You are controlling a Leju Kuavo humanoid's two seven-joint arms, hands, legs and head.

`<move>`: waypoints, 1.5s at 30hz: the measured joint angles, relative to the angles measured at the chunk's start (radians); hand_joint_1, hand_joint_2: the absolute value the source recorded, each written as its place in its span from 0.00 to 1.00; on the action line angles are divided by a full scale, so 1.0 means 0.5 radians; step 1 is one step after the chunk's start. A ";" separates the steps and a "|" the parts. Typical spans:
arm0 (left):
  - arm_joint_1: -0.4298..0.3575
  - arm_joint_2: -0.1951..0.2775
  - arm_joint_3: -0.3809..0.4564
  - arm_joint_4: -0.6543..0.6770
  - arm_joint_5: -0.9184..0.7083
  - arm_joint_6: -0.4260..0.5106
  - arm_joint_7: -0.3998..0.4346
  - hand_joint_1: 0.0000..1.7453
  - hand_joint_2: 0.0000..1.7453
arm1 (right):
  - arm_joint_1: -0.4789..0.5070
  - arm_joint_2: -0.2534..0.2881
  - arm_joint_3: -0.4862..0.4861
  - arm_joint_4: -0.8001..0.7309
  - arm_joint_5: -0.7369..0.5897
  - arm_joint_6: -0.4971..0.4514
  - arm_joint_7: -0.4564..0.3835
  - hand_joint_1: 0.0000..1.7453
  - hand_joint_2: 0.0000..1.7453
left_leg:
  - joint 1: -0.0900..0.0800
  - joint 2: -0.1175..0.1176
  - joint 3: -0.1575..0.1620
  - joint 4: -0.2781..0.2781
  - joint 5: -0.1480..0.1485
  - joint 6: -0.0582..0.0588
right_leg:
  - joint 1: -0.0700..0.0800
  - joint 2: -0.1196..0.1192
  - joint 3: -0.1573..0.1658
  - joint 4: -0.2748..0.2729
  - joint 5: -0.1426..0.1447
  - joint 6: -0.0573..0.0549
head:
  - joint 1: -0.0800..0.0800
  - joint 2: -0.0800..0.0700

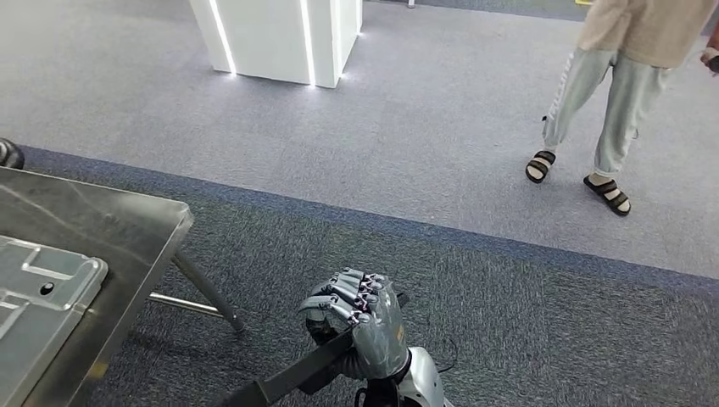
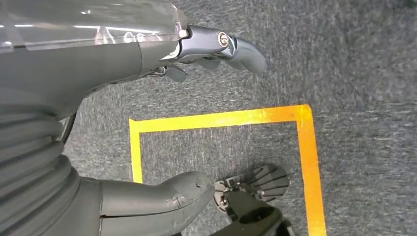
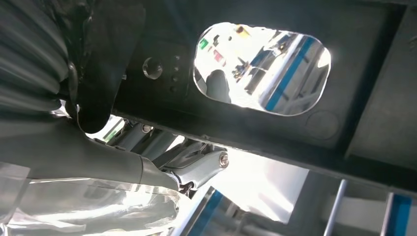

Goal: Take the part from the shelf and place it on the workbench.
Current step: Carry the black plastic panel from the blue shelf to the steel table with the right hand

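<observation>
My right hand (image 1: 360,326), low in the centre of the head view, grips a dark flat part (image 1: 288,381) that slants down to the left over the carpet. Seen from the right wrist, the part (image 3: 275,132) is a dark plate with a rounded cutout, held close against the right hand (image 3: 98,162). The steel workbench (image 1: 102,225) stands at the left, its corner a short way from the held part. My left hand (image 2: 98,54) hangs over the floor with thumb and fingers apart and nothing in it.
A silver stamped metal panel (image 1: 34,297) lies on the workbench near its right end. A person (image 1: 610,93) in sandals stands at the far right. A white lit pillar (image 1: 280,38) is at the back. A yellow tape square (image 2: 221,118) marks the carpet below my left hand.
</observation>
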 joint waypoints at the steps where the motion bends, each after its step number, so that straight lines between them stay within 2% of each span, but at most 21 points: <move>1: 0.002 0.000 0.000 0.000 0.000 0.000 0.001 0.00 1.00 | -0.001 0.000 0.000 0.000 0.000 0.000 0.000 1.00 1.00 | -0.001 -0.022 -0.003 -0.003 0.002 0.015 | -0.002 -0.015 0.004 0.000 -0.004 0.010 | 0.000 0.000; 4: 0.005 0.000 -0.001 0.000 -0.001 0.000 0.006 0.00 1.00 | -0.001 0.000 0.000 -0.001 0.000 0.001 0.000 1.00 1.00 | 0.008 -0.087 0.002 -0.018 0.012 0.055 | -0.022 0.088 -0.028 0.104 -0.085 0.039 | 0.000 0.000; 6: -0.002 0.000 -0.004 0.000 -0.001 -0.001 0.007 0.00 1.00 | 0.003 -0.005 0.000 -0.001 0.000 0.002 0.002 1.00 1.00 | 0.005 -0.132 0.002 -0.020 0.015 0.071 | -0.029 0.197 -0.150 0.353 -0.215 0.044 | 0.000 0.000; 8: -0.005 0.000 -0.008 0.000 -0.001 -0.001 0.007 0.00 1.00 | 0.008 -0.010 0.000 0.000 0.000 0.003 0.004 1.00 1.00 | -0.002 -0.174 0.001 -0.018 0.015 0.078 | -0.028 0.222 -0.271 0.578 -0.295 0.043 | 0.001 0.000; 11: -0.004 0.000 -0.009 0.000 -0.001 -0.001 0.007 0.00 1.00 | 0.009 -0.012 0.000 0.000 0.000 0.003 0.005 1.00 1.00 | -0.006 -0.192 0.001 -0.017 0.014 0.080 | -0.028 0.224 -0.312 0.647 -0.304 0.041 | 0.001 0.000; 13: -0.002 0.000 -0.010 0.000 -0.001 -0.003 0.007 0.00 1.00 | 0.010 -0.013 0.000 0.000 0.000 0.003 0.005 1.00 1.00 | -0.009 -0.228 0.001 -0.012 0.013 0.080 | -0.027 0.231 -0.289 0.565 -0.224 0.030 | 0.001 0.000; 15: -0.001 -0.004 -0.012 0.000 -0.001 -0.007 0.007 0.00 1.00 | 0.009 -0.013 0.000 0.001 0.002 0.016 0.009 1.00 1.00 | -0.011 -0.308 -0.004 0.000 0.012 0.070 | -0.024 0.320 -0.176 0.266 -0.056 0.006 | 0.001 0.000; 17: 0.001 -0.008 -0.014 0.000 0.000 -0.010 0.006 0.00 1.00 | 0.007 -0.012 0.000 0.002 0.005 0.033 0.014 1.00 1.00 | -0.004 -0.372 -0.015 0.003 0.015 0.047 | -0.015 0.381 -0.086 0.047 0.036 -0.009 | 0.001 0.000; 19: 0.007 -0.007 -0.014 0.000 0.000 -0.011 0.006 0.00 1.00 | 0.004 -0.005 0.000 0.002 0.006 0.039 0.018 1.00 1.00 | 0.001 -0.401 -0.023 -0.005 0.020 0.021 | -0.016 0.334 -0.076 0.027 0.049 -0.020 | 0.001 0.000; 20: 0.009 -0.006 -0.014 0.000 0.002 -0.011 0.005 0.00 1.00 | 0.001 -0.001 0.001 0.003 0.007 0.041 0.019 1.00 1.00 | -0.002 -0.375 -0.032 0.010 0.008 0.013 | -0.021 0.311 -0.066 0.010 0.056 -0.032 | 0.001 0.000; 23: 0.002 -0.004 -0.014 0.000 0.005 -0.011 0.001 0.00 1.00 | -0.005 0.006 0.002 0.008 0.008 0.042 0.020 1.00 1.00 | -0.010 -0.191 -0.164 0.285 -0.147 -0.006 | -0.023 0.219 -0.046 -0.024 0.066 -0.059 | 0.000 0.000; 25: 0.001 -0.004 -0.014 0.000 0.005 -0.011 0.001 0.00 1.00 | -0.005 0.006 0.002 0.014 0.008 0.043 0.021 1.00 1.00 | 0.000 -0.137 -0.279 0.521 -0.237 -0.021 | -0.016 0.155 -0.047 -0.023 0.061 -0.062 | 0.000 0.000; 26: 0.004 -0.004 -0.014 0.000 0.005 -0.011 0.001 0.00 1.00 | -0.005 0.006 0.002 0.018 0.008 0.043 0.022 1.00 1.00 | 0.005 -0.128 -0.291 0.549 -0.230 -0.028 | -0.015 0.126 -0.046 -0.022 0.058 -0.060 | 0.000 0.000; 28: 0.008 -0.002 -0.014 0.000 0.005 -0.011 0.001 0.00 1.00 | -0.007 0.006 0.004 0.022 0.008 0.043 0.023 1.00 1.00 | 0.012 -0.097 -0.189 0.365 -0.119 -0.037 | -0.016 0.073 -0.041 -0.016 0.048 -0.048 | 0.000 0.000; 31: 0.004 0.000 -0.014 0.000 0.005 -0.012 0.001 0.00 1.00 | -0.012 0.007 0.006 0.022 0.009 0.044 0.026 1.00 1.00 | 0.005 0.013 -0.003 0.017 -0.005 -0.012 | -0.005 0.013 -0.033 0.003 0.025 -0.018 | 0.001 0.000; 34: 0.006 0.001 -0.014 0.000 0.006 -0.012 0.002 0.00 1.00 | -0.018 0.009 0.009 0.023 0.009 0.045 0.030 1.00 1.00 | -0.004 -0.024 0.003 -0.008 -0.001 0.030 | 0.000 -0.031 -0.019 0.003 0.013 0.016 | 0.001 0.000; 37: 0.005 0.002 -0.014 0.000 0.006 -0.011 0.002 0.00 1.00 | -0.026 0.012 0.013 0.022 0.010 0.045 0.030 1.00 1.00 | 0.010 -0.092 0.016 -0.028 0.015 0.069 | -0.019 0.108 -0.063 0.145 -0.094 0.048 | 0.002 0.000; 38: 0.002 0.001 -0.014 0.000 0.006 -0.011 0.002 0.00 1.00 | -0.027 0.011 0.013 0.024 0.010 0.045 0.031 1.00 1.00 | 0.009 -0.115 0.014 -0.029 0.018 0.077 | -0.023 0.175 -0.121 0.272 -0.163 0.052 | 0.002 0.000; 40: -0.001 0.002 -0.014 0.000 0.006 -0.010 0.003 0.00 1.00 | -0.024 0.010 0.013 0.030 0.010 0.044 0.033 1.00 1.00 | 0.003 -0.168 0.010 -0.026 0.021 0.086 | -0.025 0.223 -0.259 0.538 -0.265 0.053 | 0.002 0.000; 42: 0.002 0.002 -0.014 0.000 0.006 -0.008 0.006 0.00 1.00 | -0.023 0.009 0.014 0.035 0.010 0.044 0.035 1.00 1.00 | -0.003 -0.231 0.009 -0.022 0.021 0.089 | -0.025 0.231 -0.295 0.571 -0.216 0.044 | 0.002 0.000; 45: 0.001 0.000 -0.015 0.000 0.010 -0.004 0.008 0.00 1.00 | -0.024 0.009 0.014 0.035 0.011 0.042 0.035 1.00 1.00 | -0.006 -0.321 0.006 -0.012 0.021 0.083 | -0.023 0.330 -0.136 0.186 0.003 0.008 | 0.002 0.000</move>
